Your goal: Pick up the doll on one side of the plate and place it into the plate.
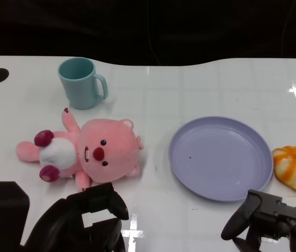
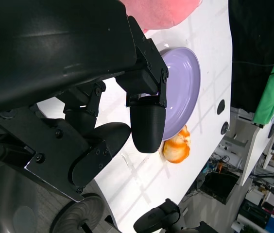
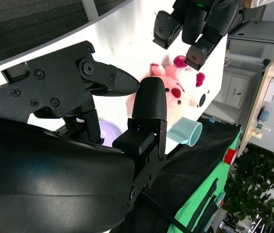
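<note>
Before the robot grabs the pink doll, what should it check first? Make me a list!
1. Doll lying free on the table, nothing on top of it: ok.
2. Plate has nothing in it, ready for the doll: ok.
3. Left hand holds nothing, fingers apart: not ok, they are shut.
4. Left hand is touching the doll: not ok, it sits just in front of it.
5. Cup stands off behind the doll, not on the way to the plate: ok.
6. Right hand stays off the plate: ok, it is well above the table.
</note>
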Robot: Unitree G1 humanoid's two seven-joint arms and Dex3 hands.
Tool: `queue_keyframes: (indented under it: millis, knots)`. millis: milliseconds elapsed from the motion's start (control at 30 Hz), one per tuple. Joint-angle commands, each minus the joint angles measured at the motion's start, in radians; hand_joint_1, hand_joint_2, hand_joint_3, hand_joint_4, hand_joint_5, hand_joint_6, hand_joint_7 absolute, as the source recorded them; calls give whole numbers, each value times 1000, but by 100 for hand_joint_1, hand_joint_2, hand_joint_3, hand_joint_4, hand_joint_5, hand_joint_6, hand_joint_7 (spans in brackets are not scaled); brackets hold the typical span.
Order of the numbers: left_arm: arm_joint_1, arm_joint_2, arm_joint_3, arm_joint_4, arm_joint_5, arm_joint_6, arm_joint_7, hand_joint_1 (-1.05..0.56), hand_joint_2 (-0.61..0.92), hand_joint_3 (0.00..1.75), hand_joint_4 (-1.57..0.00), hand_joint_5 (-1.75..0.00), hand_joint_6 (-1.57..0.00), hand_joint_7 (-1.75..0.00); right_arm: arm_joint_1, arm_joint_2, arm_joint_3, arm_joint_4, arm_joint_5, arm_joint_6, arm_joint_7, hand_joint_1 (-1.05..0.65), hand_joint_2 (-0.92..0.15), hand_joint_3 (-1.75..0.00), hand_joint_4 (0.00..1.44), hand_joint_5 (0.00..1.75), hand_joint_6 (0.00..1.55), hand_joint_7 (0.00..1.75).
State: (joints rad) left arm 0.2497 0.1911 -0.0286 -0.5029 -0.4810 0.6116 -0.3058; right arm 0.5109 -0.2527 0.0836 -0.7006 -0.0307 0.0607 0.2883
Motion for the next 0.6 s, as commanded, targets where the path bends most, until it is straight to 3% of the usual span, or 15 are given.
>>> queue_keyframes:
  millis: [33,600]
  knots:
    - [-2,13,4,-5,5,-7,-1,-17,40,137,-77,-175,-70,-150,2,-12,-9,2,1,-17,2,-28,-76,-68,64,163,57,133]
    - [-3,13,5,-5,4,-1,2,-17,39,137,-77,-175,-71,-148,2,-14,-8,-4,1,-15,1,-28,-77,-67,64,163,57,133]
